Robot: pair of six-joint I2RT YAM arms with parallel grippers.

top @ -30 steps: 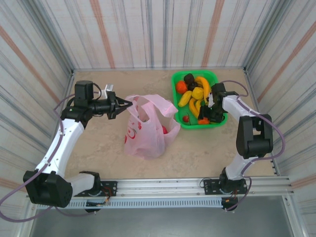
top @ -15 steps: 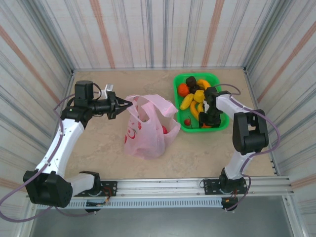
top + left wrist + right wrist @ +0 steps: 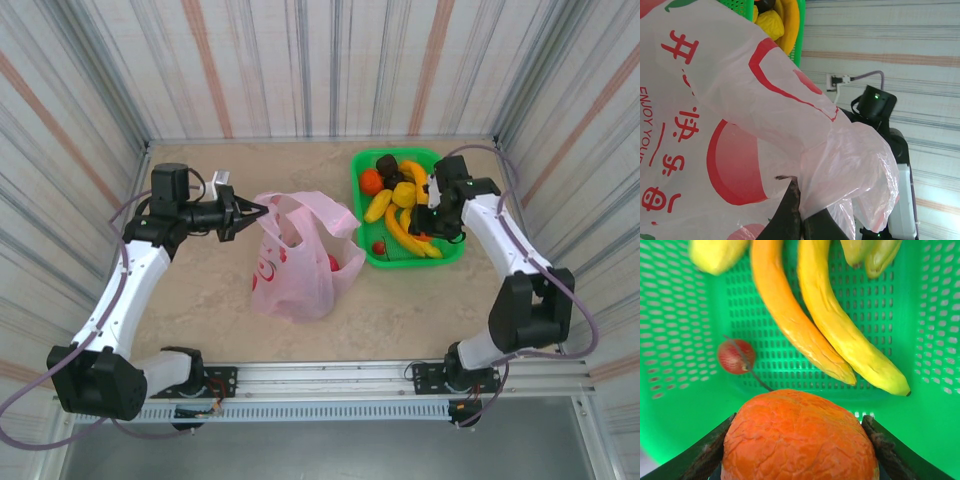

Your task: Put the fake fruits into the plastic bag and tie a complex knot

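Pinching at far left: left gripper (image 3: 243,212) comes in level from the left, fingers (image 3: 792,210) pressed together on a fold of the plastic bag (image 3: 295,265) at its left handle loop (image 3: 268,206). The bag stands mid-scene on the table (image 3: 200,300), mouth up and slack, red print toward the left wrist camera. The right handle loop (image 3: 328,210) droops toward the green tray (image 3: 358,190). The tray sits just right of the bag; cannot tell if they touch. In the tray: 1 orange (image 3: 371,181) and 2 dark purple pieces (image 3: 385,161) at the far end, yellow bananas (image 3: 790,325) lying lengthwise, 1 small red piece (image 3: 736,356) on the mesh near the left wall. At right, right gripper (image 3: 797,425) hangs over the tray's near part, fingers (image 3: 707,455) spread and clamped on a rough orange fruit (image 3: 797,440), 1 finger against each side. That fruit is off the mesh.
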